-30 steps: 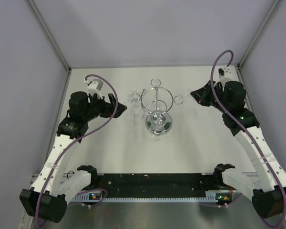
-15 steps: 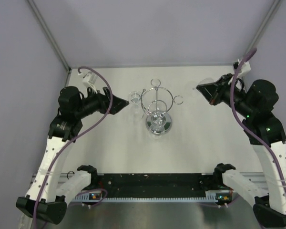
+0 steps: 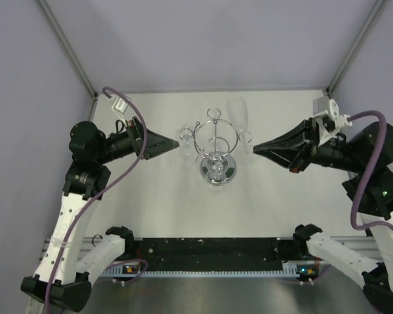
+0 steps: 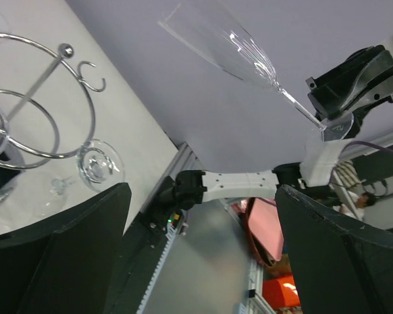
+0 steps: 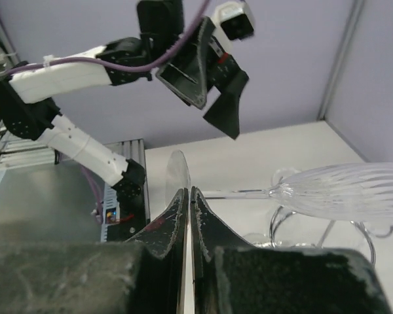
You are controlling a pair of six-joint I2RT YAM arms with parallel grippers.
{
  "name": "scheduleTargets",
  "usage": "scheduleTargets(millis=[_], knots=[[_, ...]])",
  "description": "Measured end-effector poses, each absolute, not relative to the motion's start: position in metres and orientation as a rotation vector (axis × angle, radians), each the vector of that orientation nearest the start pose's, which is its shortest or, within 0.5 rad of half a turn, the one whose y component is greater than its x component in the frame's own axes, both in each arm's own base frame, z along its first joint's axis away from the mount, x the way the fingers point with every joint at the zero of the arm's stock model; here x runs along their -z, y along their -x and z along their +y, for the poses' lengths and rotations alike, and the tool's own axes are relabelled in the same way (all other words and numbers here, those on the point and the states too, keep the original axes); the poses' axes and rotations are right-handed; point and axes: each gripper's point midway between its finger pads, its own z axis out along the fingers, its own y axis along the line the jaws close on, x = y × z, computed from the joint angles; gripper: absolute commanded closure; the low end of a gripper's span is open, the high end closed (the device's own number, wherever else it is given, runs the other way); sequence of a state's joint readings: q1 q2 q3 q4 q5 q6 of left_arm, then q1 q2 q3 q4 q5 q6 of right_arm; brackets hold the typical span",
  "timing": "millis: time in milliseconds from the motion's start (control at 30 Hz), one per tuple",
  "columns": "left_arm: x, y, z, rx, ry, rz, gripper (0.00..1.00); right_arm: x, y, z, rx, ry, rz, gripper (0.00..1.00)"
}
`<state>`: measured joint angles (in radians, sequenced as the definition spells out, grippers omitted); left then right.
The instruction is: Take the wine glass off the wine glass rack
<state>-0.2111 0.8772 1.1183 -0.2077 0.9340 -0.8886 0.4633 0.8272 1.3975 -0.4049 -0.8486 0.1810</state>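
The clear fluted wine glass (image 3: 238,112) shows only faintly from above, at about 1 o'clock of the shiny chrome wire wine glass rack (image 3: 210,174). It is lifted off the rack, with its foot pinched between the closed right gripper (image 3: 257,148) fingers. A second small clear glass (image 3: 183,134) sits at the rack's 9 o'clock, just before the wide-open, empty left gripper (image 3: 174,144). Bare white tabletop (image 3: 150,209) lies toward 6 o'clock, and lilac walls (image 3: 26,98) close in at 9, 12 and 3.

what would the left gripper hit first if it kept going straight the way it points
Most likely the right arm: the open left gripper points past the wine glass rack toward it. Height is unclear from above, so it could pass beside it.
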Motion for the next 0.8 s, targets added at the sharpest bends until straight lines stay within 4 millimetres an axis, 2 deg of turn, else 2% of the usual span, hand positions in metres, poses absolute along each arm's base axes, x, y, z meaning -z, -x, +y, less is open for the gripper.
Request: scheduleTargets(millis=[133, 267, 433, 533, 600, 700, 800], knots=[[-0.412, -0.179, -0.209, 1.680, -0.223, 1.771, 0.02, -0.490, -0.098, 0.228, -1.125, 1.055, 1.126, 1.00], [-0.406, -0.179, -0.212, 1.771, -0.172, 1.804, 0.02, -0.492, -0.093, 0.254, -1.097, 1.149, 1.033, 1.00], [-0.409, -0.176, -0.214, 1.833, -0.151, 1.805, 0.02, -0.471, -0.103, 0.295, -1.004, 1.239, 1.015, 1.00], [-0.411, -0.175, -0.214, 1.844, -0.151, 1.796, 0.02, -0.448, -0.114, 0.324, -0.906, 1.291, 1.038, 1.00], [-0.410, -0.173, -0.213, 1.848, -0.147, 1.797, 0.02, -0.434, -0.119, 0.337, -0.847, 1.320, 1.051, 1.00], [-0.405, -0.173, -0.213, 1.851, -0.136, 1.805, 0.02, -0.413, -0.125, 0.348, -0.752, 1.358, 1.066, 1.00], [-0.400, -0.174, -0.213, 1.854, -0.124, 1.818, 0.02, -0.406, -0.132, 0.351, -0.691, 1.357, 1.064, 1.00]])
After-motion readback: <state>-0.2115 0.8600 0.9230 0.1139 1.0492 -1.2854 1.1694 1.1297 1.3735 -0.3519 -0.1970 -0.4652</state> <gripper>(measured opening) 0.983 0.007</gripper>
